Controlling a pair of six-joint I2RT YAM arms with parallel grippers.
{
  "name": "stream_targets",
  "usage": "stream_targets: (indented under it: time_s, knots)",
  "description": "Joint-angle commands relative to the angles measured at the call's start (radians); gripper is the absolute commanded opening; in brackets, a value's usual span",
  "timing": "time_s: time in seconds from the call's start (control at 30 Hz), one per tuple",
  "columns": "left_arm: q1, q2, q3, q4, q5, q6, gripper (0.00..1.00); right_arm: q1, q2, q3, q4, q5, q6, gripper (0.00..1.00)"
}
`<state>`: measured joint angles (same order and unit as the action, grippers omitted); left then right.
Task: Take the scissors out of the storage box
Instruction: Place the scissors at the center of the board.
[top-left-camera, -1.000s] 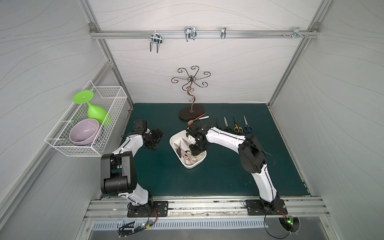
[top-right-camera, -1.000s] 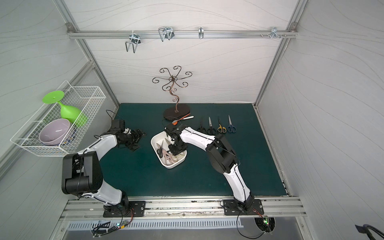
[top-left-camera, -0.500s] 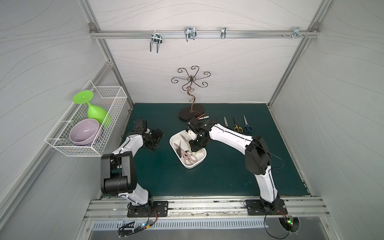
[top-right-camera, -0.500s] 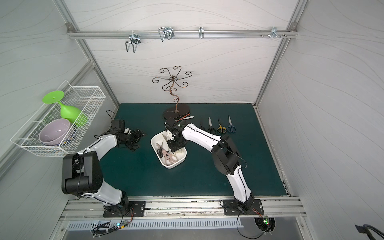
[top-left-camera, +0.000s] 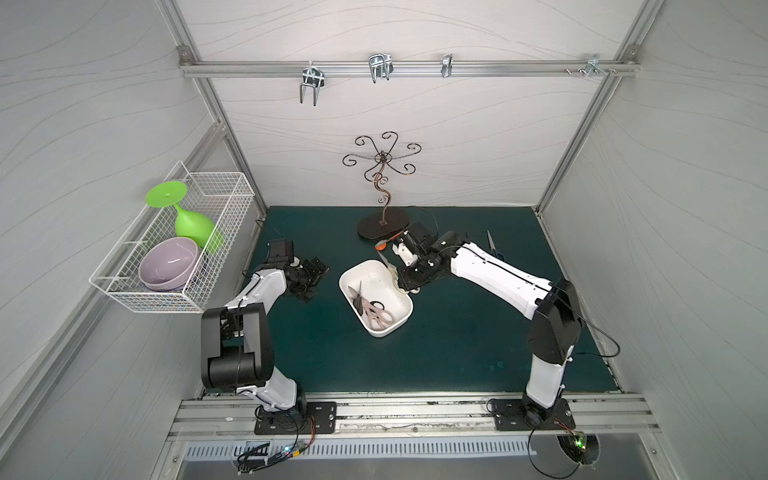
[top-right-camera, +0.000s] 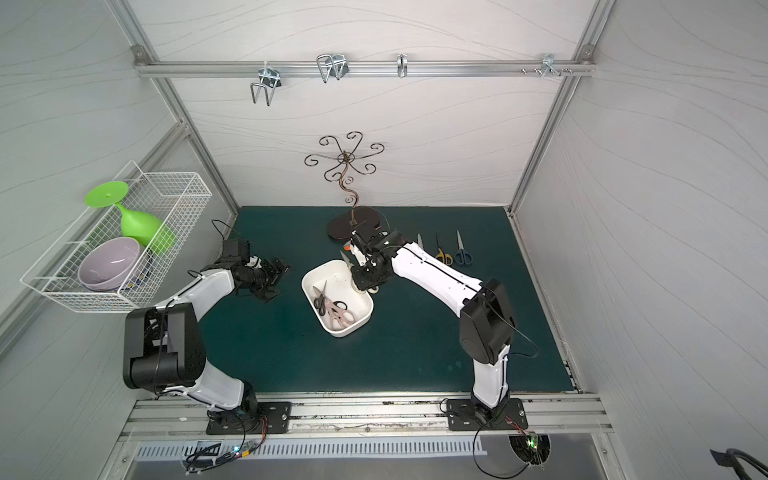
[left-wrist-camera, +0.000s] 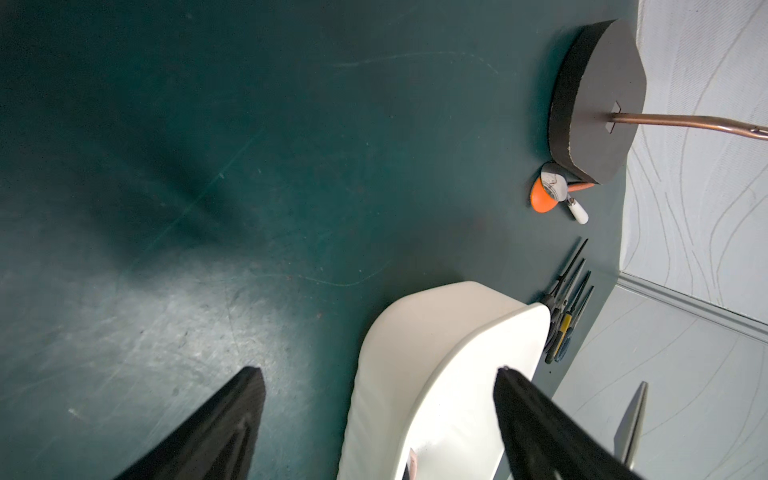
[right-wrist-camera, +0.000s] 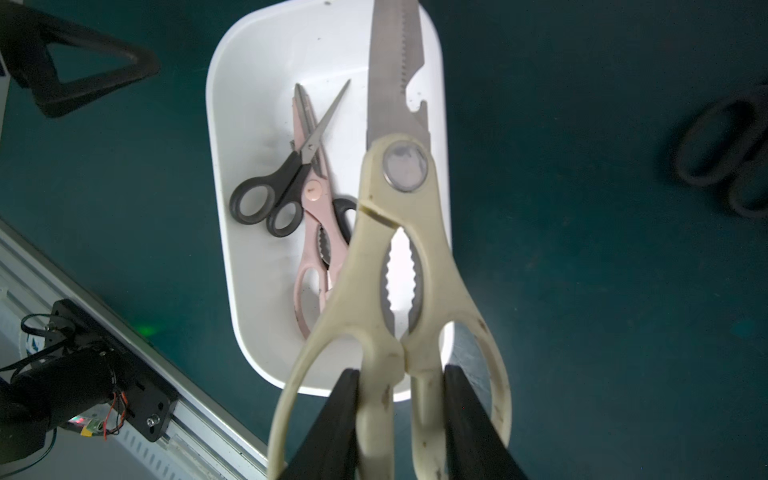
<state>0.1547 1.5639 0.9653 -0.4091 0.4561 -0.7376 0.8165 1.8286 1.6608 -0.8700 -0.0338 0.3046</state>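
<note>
The right gripper (right-wrist-camera: 401, 374) clamps the cream shears (right-wrist-camera: 405, 166) by their handles above the storage box (right-wrist-camera: 249, 124), where pink shears (right-wrist-camera: 313, 249) and black scissors (right-wrist-camera: 286, 183) lie crossed. The left gripper (left-wrist-camera: 378, 370) stands spread beside the box, seemingly not touching it.

The storage box (top-left-camera: 348, 277), a shallow white tub with rounded corners, sits skewed near the middle of the bench. Inside it lie the pink shears (right-wrist-camera: 313, 199), with black-handled scissors (right-wrist-camera: 282, 187) crossed over their blades and another black loop showing beneath. The cream shears (right-wrist-camera: 405, 166), blades shut, hang over the box's far end, pinched at the handles by the right gripper (right-wrist-camera: 399, 378). A yellow-handled pair (top-right-camera: 444, 255) and a blue-handled pair (top-right-camera: 462, 254) lie side by side near the far edge.
</note>
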Motion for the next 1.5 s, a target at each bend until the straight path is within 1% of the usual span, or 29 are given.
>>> stream_targets:
  time_s: [0.0,0.07,0.23,0.47,0.63,0.8,0.9,1.0,1.2,1.47]
  knots:
    - [0.003,-0.029,-0.011,0.022,0.002,0.004,0.91,-0.036,-0.071,-0.060,0.014,0.065,0.040,0.14]
    - [0.003,-0.030,-0.015,0.029,0.010,-0.002,0.91,-0.055,-0.100,-0.101,0.014,0.092,0.049,0.15]
    - [0.003,-0.031,-0.018,0.035,0.021,-0.009,0.91,-0.071,-0.140,-0.215,0.023,0.207,0.086,0.14]
    - [0.003,-0.031,-0.019,0.042,0.033,-0.011,0.90,-0.077,-0.100,-0.344,0.122,0.208,0.128,0.11]
    - [0.003,-0.024,-0.019,0.043,0.039,-0.015,0.91,-0.078,-0.069,-0.369,0.128,0.232,0.140,0.09]
    - [0.003,-0.016,-0.022,0.049,0.046,-0.022,0.91,-0.064,-0.078,-0.399,0.132,0.321,0.145,0.09]
    - [0.003,-0.015,-0.023,0.050,0.045,-0.023,0.91,-0.044,-0.076,-0.414,0.138,0.345,0.155,0.09]
    - [0.003,-0.012,-0.023,0.050,0.046,-0.025,0.91,-0.033,-0.053,-0.413,0.119,0.352,0.172,0.09]
    - [0.003,-0.010,-0.026,0.056,0.052,-0.028,0.91,-0.022,-0.001,-0.405,0.137,0.327,0.174,0.11]
    - [0.003,-0.015,-0.027,0.058,0.057,-0.031,0.91,0.023,0.081,-0.342,0.068,0.299,0.229,0.18]
